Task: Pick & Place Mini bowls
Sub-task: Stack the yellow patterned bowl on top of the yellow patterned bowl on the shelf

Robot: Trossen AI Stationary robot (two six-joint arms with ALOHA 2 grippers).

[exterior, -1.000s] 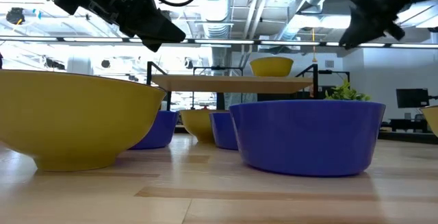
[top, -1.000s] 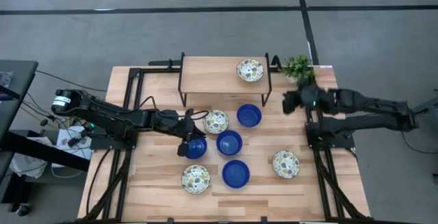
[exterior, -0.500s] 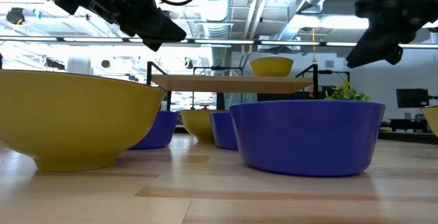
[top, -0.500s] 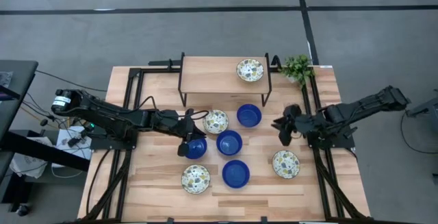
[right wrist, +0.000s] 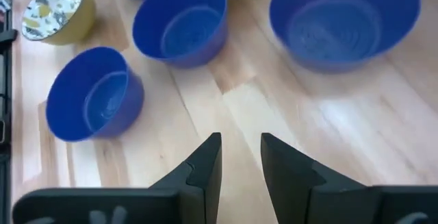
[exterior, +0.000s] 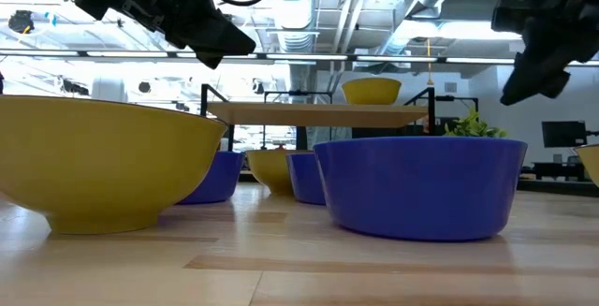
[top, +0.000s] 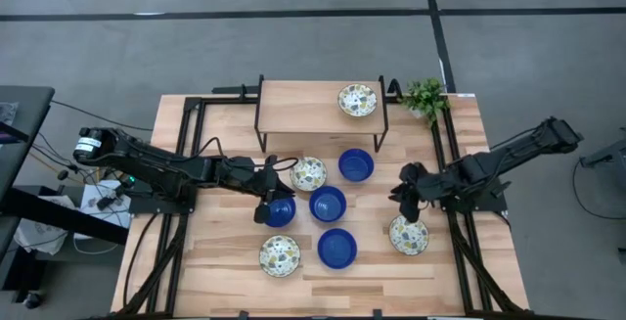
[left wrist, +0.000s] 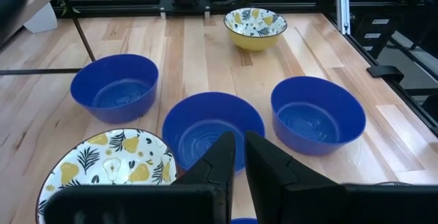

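Eight small bowls in all, four blue and four patterned. Seven down on the wooden table (top: 460,134), one patterned bowl on the shelf (top: 358,100) up on the raised wooden shelf (top: 303,105) at the far side. Small green plant (top: 425,95) just beside the shelf's right end.

On the table, from the high view: far patterned bowl (top: 308,173) and far blue bowl (top: 356,164) near each other just in front of the shelf. Middle blue bowl (top: 328,204) between those two and the near row. Left blue bowl (top: 282,212) just beside the middle one, partly hidden under the left arm. Near row: near patterned bowl (top: 280,255) and near blue bowl (top: 336,248) just apart from each other. Right patterned bowl (top: 409,234) well apart from the others, off near the table's right rail.

Left gripper (top: 268,203) reaching in from the left, over the left blue bowl's rim. In the low view, raised well above the table. Fingers drawn almost together with only a thin slit between them, and nothing seen gripped in that slit.

Right gripper (top: 405,199) reaching in from the right, hanging just on the shelf side of the right patterned bowl and clear of it. High up in the low view too. Fingers parted with bare tabletop showing through the gap, holding nothing. Four blue bowls and a patterned bowl spread out beyond its fingertips in its own wrist view.
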